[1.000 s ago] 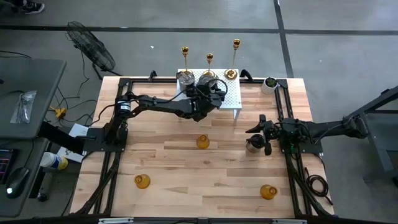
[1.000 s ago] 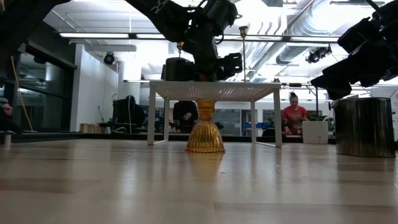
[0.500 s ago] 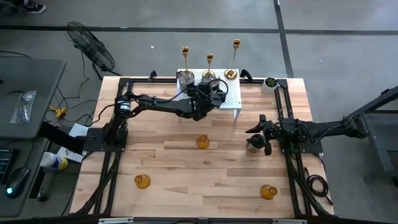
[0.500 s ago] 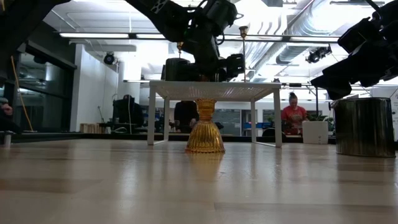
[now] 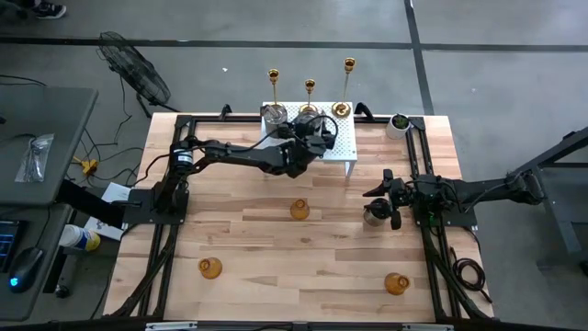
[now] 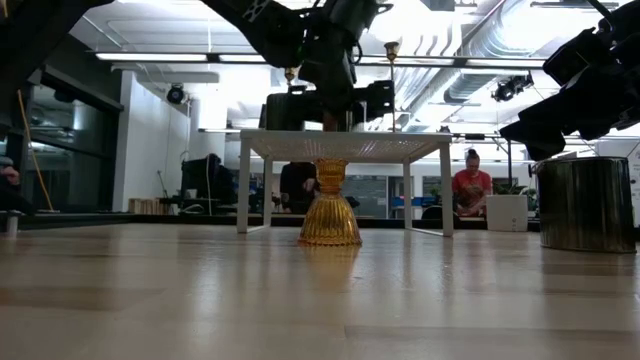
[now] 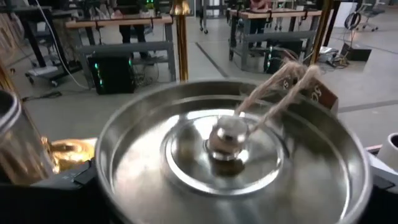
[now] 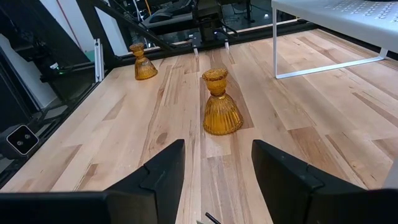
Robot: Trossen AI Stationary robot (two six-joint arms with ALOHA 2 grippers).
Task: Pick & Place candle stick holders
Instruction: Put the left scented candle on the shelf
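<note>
Left end effector (image 5: 317, 131), over the white perforated stand (image 5: 345, 153) at the bench's (image 5: 276, 248) far edge, has just spread its fingers and stands open around a squat silver holder (image 7: 230, 155) now resting on the stand: release judged complete. A second silver holder (image 5: 273, 115) and three gold sticks (image 5: 310, 87) stand there too. Right end effector (image 5: 390, 198), half open, waits beside a third silver holder (image 5: 375, 214). Three amber glass holders (image 5: 299, 210) remain on the bench.
</note>
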